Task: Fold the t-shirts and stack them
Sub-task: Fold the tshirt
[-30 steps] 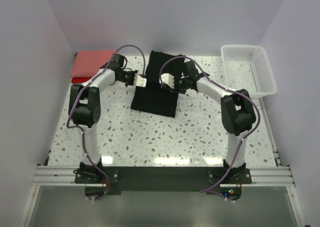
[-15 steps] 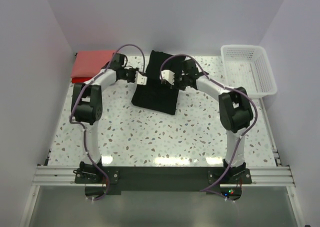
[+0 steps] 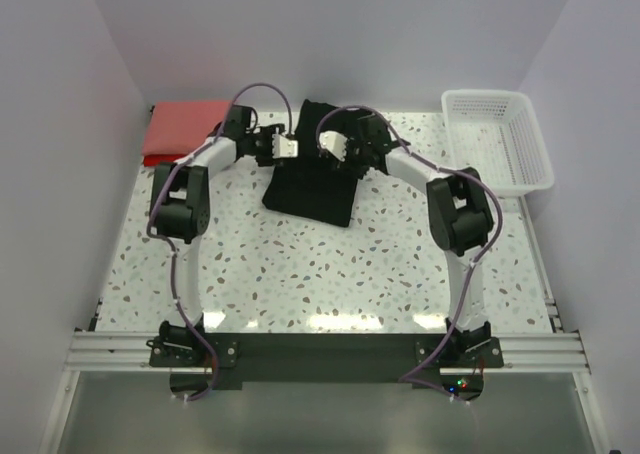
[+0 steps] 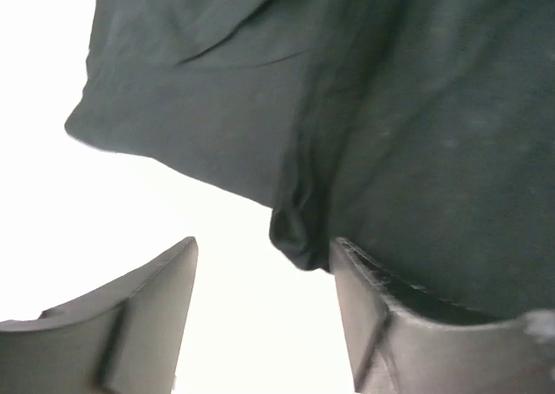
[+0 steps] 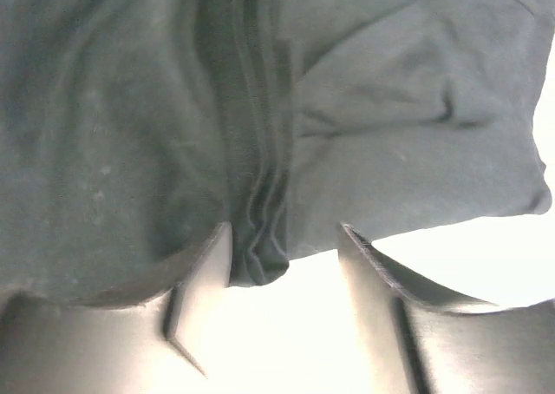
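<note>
The left gripper (image 4: 260, 259) stands with jaws apart, gripping nothing. A bunched fold of the soft black cloth t-shirt (image 4: 416, 134) lies just ahead of it, close to one finger. The right gripper (image 5: 284, 242) is also spread and empty, with a ridge of the same shirt just ahead between its fingers. The folded coral-red cloth t-shirts (image 3: 180, 126) lie well to the left gripper's left.

The black t-shirt (image 3: 310, 189) lies folded into a broad, creased rectangle at the far middle of the counter (image 3: 330, 264), slightly askew. A coral-red t-shirt (image 3: 180, 126) lies folded flat in the far-left corner, well apart.
</note>
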